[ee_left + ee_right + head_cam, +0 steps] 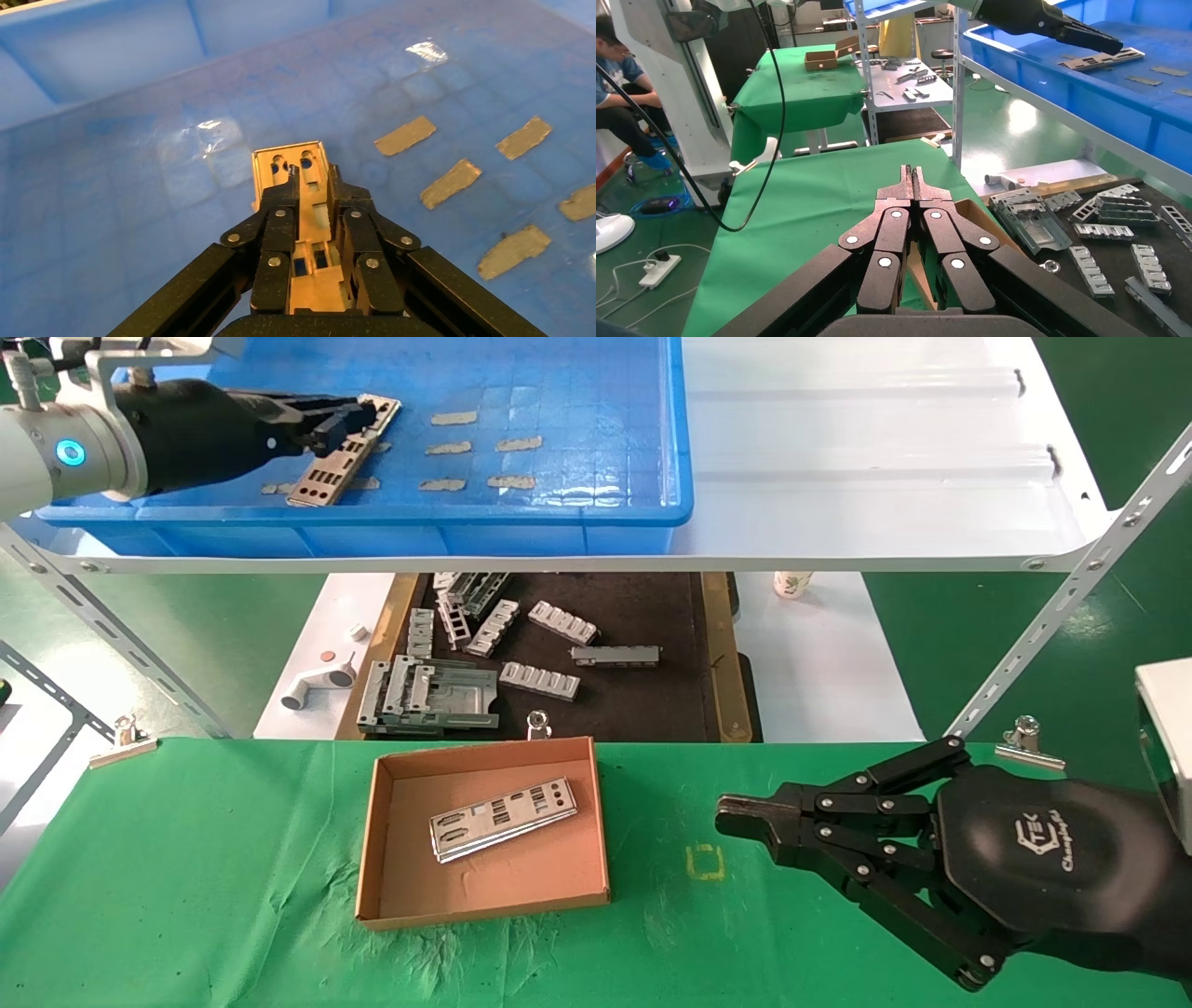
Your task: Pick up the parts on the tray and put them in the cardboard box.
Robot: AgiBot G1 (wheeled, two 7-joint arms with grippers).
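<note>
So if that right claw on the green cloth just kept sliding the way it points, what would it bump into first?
Most likely the cardboard box. The right gripper, shut and empty, points across the green cloth toward the box's near wall. Nothing lies between them, though its height above the cloth is unclear, so it might pass over the low wall.

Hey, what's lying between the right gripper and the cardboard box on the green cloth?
Only bare green cloth with a small yellow square mark, seen in the head view. The right gripper, shut and empty, rests clear of the cardboard box.
</note>
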